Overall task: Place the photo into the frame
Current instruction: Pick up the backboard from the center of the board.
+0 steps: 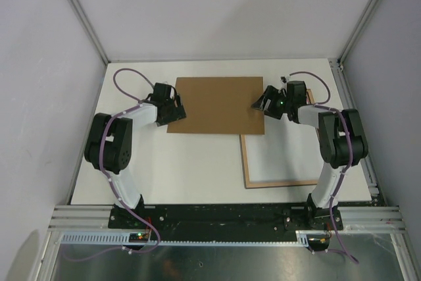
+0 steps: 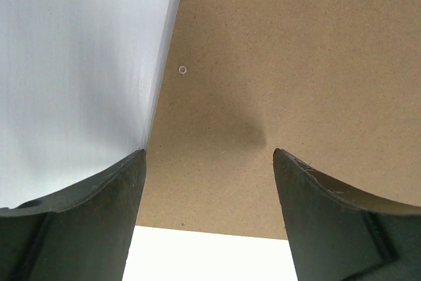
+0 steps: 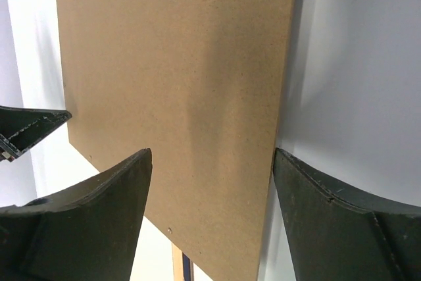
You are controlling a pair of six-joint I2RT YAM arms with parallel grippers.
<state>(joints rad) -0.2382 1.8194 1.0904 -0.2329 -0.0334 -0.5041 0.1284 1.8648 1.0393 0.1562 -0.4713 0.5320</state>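
Observation:
The plain brown backing board (image 1: 217,104) lies flat at the back middle of the table. Its front right corner overlaps the frame (image 1: 245,162), which lies wood back up at the front right. The surface inside the frame is white, and I cannot tell whether it is the photo. No printed picture shows in any view. My left gripper (image 1: 177,106) is open at the board's left edge, with the board (image 2: 283,51) ahead of its fingers. My right gripper (image 1: 258,104) is open at the board's right edge, and the board (image 3: 177,97) fills about half its view. Neither holds anything.
The white table (image 1: 197,162) is enclosed by grey walls (image 1: 39,64) on the left, back and right. A strip of the frame's wood and navy edge (image 3: 177,264) shows under the board in the right wrist view. A left fingertip (image 3: 26,129) shows there too.

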